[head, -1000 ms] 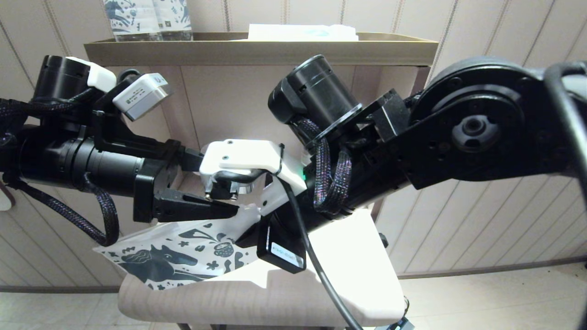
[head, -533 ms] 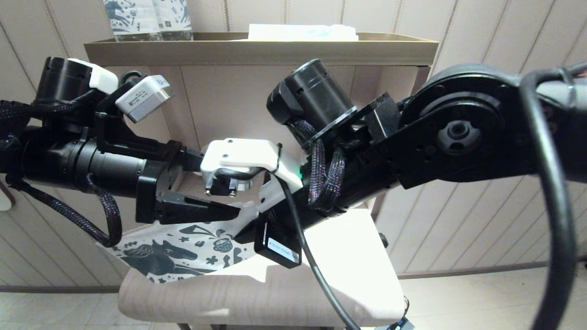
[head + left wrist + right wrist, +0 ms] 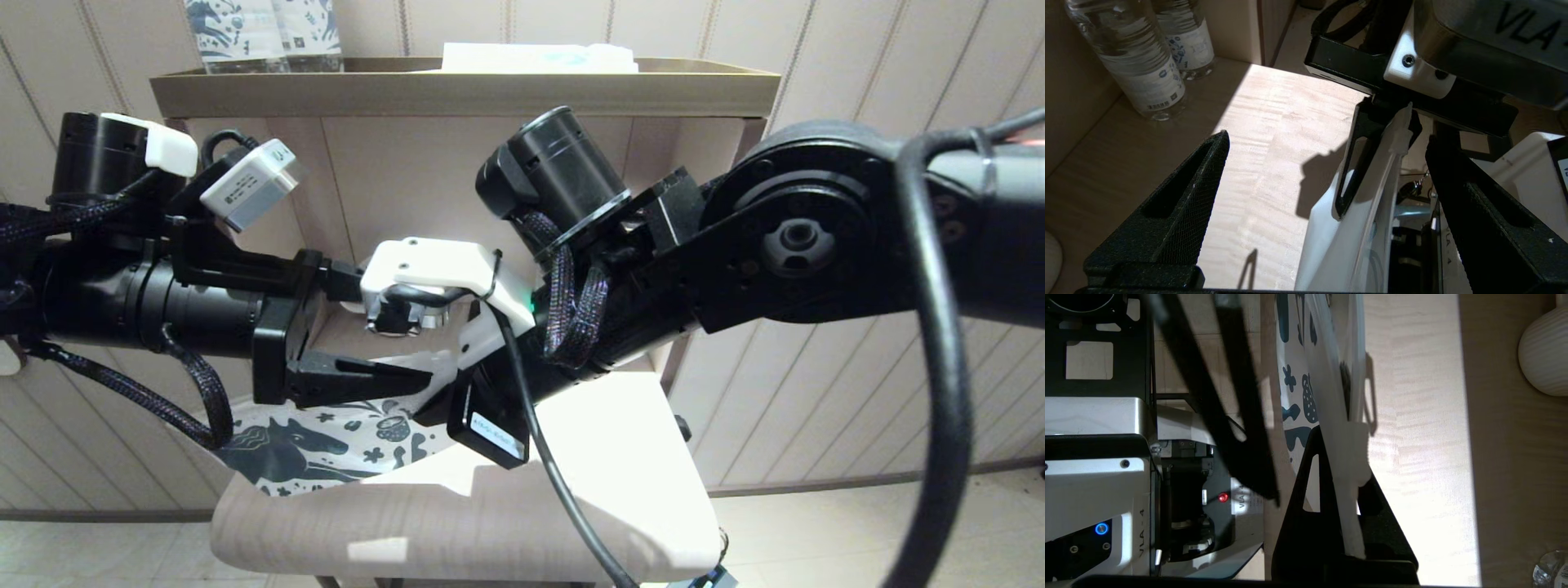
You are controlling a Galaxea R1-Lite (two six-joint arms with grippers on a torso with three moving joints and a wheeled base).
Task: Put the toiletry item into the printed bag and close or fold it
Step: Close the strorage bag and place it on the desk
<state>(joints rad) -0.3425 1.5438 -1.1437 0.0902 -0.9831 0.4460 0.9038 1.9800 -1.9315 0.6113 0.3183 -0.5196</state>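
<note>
The printed bag, white with a dark blue horse, hangs edge-up over the wooden table. My right gripper is shut on the bag's white top edge. My left gripper stands open around that same bag, which sits nearer one finger and touches neither. In the head view, a left finger points right, just above the bag. The toothbrush shows in no view.
Two water bottles with printed labels stand at the back of the table. A white ribbed vase sits off to one side. Above is a shelf tray with a white box and more bottles.
The left arm has barely moved. The bag has shifted slightly up in the head view.
</note>
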